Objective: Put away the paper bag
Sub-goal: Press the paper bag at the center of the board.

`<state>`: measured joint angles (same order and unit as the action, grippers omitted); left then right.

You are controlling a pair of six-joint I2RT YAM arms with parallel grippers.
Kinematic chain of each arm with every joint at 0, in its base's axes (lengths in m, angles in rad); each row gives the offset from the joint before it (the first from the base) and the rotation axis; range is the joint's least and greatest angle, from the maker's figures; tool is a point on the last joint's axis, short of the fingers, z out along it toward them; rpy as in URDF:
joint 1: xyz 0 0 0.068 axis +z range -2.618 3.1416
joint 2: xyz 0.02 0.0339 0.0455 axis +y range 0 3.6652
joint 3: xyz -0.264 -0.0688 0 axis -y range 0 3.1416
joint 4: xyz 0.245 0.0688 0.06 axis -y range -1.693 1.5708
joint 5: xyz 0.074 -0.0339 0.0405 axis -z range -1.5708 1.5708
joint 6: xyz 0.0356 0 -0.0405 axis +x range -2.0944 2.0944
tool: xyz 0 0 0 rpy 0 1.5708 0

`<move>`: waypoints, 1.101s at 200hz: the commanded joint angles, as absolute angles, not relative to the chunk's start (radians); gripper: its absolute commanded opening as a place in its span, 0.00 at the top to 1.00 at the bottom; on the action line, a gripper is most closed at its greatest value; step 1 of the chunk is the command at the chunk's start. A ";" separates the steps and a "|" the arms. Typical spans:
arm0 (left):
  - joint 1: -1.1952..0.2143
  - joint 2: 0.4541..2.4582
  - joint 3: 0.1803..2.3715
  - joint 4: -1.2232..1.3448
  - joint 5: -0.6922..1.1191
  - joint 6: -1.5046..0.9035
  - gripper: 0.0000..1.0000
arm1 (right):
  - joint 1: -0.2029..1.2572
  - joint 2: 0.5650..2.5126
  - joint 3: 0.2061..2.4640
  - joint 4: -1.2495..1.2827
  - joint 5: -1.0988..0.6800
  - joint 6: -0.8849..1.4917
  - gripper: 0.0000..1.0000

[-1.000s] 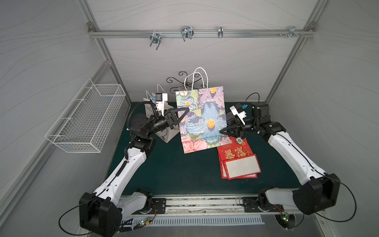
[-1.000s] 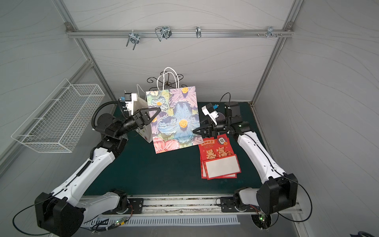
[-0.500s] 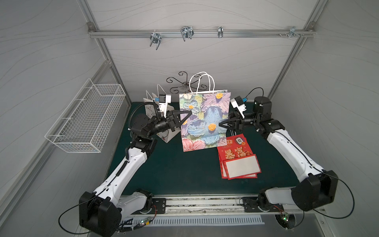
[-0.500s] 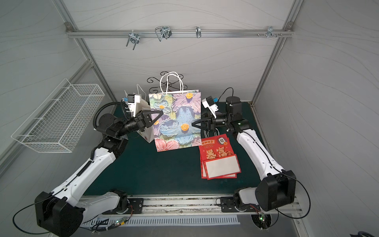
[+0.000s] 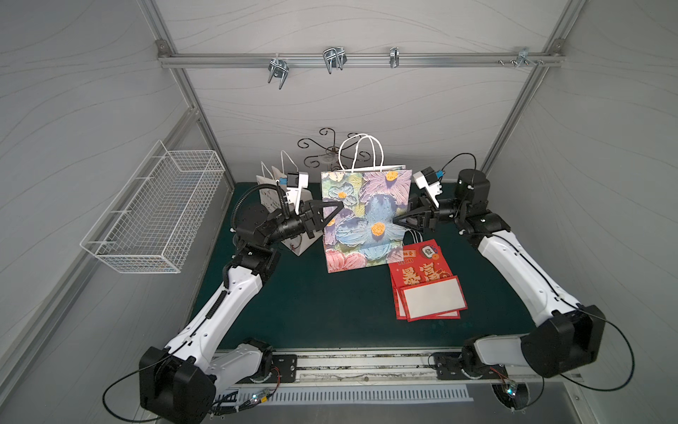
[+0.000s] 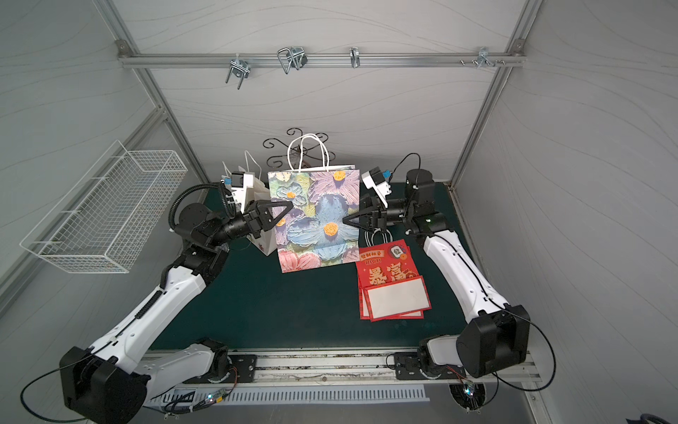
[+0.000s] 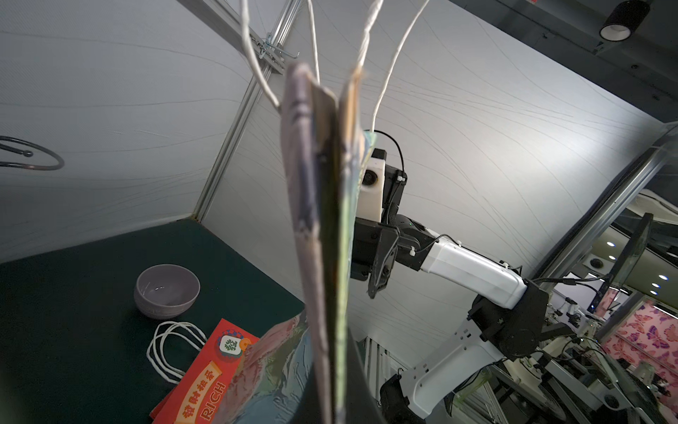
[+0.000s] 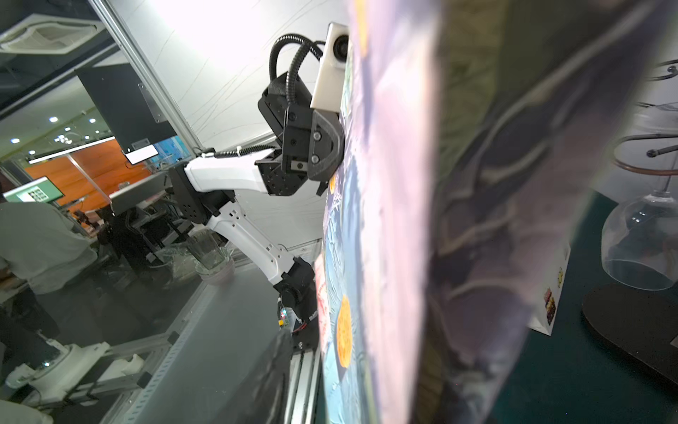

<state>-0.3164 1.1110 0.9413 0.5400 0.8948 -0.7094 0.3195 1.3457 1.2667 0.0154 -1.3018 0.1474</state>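
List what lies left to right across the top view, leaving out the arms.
wire basket → small white bag → floral paper bag → red bag, lying flat

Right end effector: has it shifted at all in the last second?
Yes. In a top view the right end effector has drawn away from the red bag lying on the mat, up along the floral bag's side edge.
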 commanded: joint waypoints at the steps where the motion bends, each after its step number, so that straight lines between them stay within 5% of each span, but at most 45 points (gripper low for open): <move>1: -0.333 1.093 0.941 0.602 0.925 -0.694 1.00 | 0.323 1.369 1.303 0.160 -1.281 0.251 0.39; 19: -0.337 1.087 0.936 0.572 0.914 -0.667 1.00 | 0.322 1.386 1.312 0.250 -1.291 0.330 0.44; 98: -0.337 1.059 0.933 0.433 0.909 -0.572 1.00 | 0.315 1.382 1.294 0.439 -1.296 0.488 1.00; 124: -0.337 1.048 0.937 0.372 0.893 -0.548 1.00 | 0.316 1.378 1.294 0.429 -1.287 0.485 1.00; 142: -0.337 1.043 0.931 0.372 0.889 -0.541 1.00 | 0.317 1.379 1.298 0.416 -1.270 0.482 0.60; 158: -0.337 1.044 0.934 0.348 0.885 -0.524 1.00 | 0.324 1.381 1.311 0.408 -1.265 0.477 0.53; 177: -0.337 1.042 0.931 0.345 0.884 -0.519 1.00 | 0.334 1.389 1.324 0.404 -1.267 0.481 0.59; 211: -0.337 1.030 0.918 0.347 0.880 -0.515 1.00 | 0.336 1.380 1.322 0.377 -1.285 0.466 0.99; 220: -0.337 1.027 0.913 0.352 0.880 -0.518 1.00 | 0.335 1.377 1.320 0.375 -1.289 0.463 1.00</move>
<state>-0.3351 1.0534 0.9161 0.3218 0.8848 -0.5388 0.3283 1.3869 1.2976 0.3767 -1.2732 0.4721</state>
